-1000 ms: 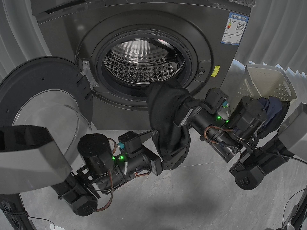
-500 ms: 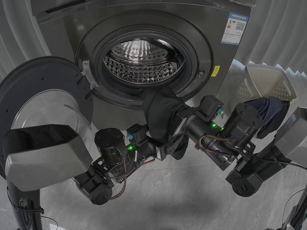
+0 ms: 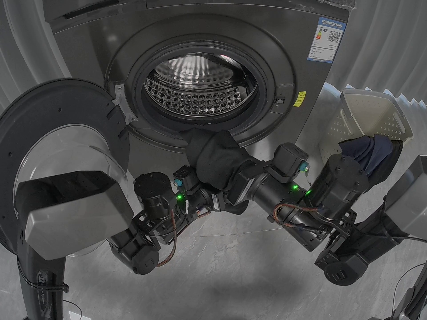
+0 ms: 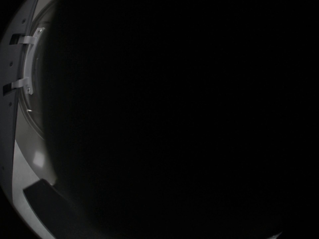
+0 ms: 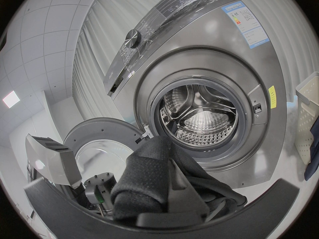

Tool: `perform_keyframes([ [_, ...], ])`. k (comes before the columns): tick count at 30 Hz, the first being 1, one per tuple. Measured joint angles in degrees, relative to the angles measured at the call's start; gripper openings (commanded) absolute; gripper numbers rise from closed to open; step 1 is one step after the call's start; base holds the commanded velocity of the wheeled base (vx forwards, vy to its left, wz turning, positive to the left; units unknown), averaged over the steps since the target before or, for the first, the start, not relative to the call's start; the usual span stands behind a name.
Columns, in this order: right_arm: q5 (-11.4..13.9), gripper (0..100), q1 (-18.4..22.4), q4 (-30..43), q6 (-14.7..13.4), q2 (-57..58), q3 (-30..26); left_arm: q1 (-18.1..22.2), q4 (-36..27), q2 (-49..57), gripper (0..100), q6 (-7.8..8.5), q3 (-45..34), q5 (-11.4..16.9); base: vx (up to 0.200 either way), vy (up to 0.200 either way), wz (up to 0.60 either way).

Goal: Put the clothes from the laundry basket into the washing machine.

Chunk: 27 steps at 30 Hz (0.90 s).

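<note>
A black garment (image 3: 213, 156) is bunched over the ends of both arms, just below the lower rim of the washing machine's open drum (image 3: 200, 90). My right gripper (image 5: 166, 183) is shut on it; one finger (image 5: 182, 190) pokes out of the folds. My left gripper (image 3: 219, 201) is pushed into the garment's underside, and black cloth (image 4: 182, 117) covers the left wrist view. At the right, the white laundry basket (image 3: 378, 107) has a dark blue garment (image 3: 369, 150) hanging over its front edge.
The round machine door (image 3: 58, 121) stands swung open at the left, close to my left arm. Grey tiled floor (image 3: 231, 272) lies below the arms. Pale curtains (image 3: 387, 32) hang behind the machine and basket.
Both arms have moved closer together. The left gripper came in under the black garment, so the cloth that hung down is now bunched below the drum's rim.
</note>
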<state>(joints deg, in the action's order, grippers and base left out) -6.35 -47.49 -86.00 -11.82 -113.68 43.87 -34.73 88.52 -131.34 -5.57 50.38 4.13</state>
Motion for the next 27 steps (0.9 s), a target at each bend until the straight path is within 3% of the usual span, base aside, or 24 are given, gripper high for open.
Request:
perform_keyframes([
  [10,0.0,0,0.8,-0.8,0.0,0.8,-0.8,0.9,0.0,0.0,0,-0.34,0.8,-1.3,0.000,0.000,0.00],
  [19,0.1,0,7.5,-0.9,0.0,1.6,-2.5,2.3,-0.1,5.5,0,-1.35,-1.5,-1.9,0.000,0.000,0.00],
  [23,0.3,0,8.5,-1.5,0.0,1.4,-3.4,2.4,-0.1,8.7,0,-1.62,-4.1,-1.9,0.000,0.000,0.00],
  [24,0.4,100,8.5,-1.6,0.0,1.2,-3.5,2.4,-0.1,9.3,0,-1.65,-4.6,-1.8,0.000,0.000,0.00],
  [27,0.6,100,8.5,-1.7,0.0,0.9,-3.7,2.5,-0.1,11.0,0,-1.71,-6.1,-1.8,0.000,0.000,0.00],
])
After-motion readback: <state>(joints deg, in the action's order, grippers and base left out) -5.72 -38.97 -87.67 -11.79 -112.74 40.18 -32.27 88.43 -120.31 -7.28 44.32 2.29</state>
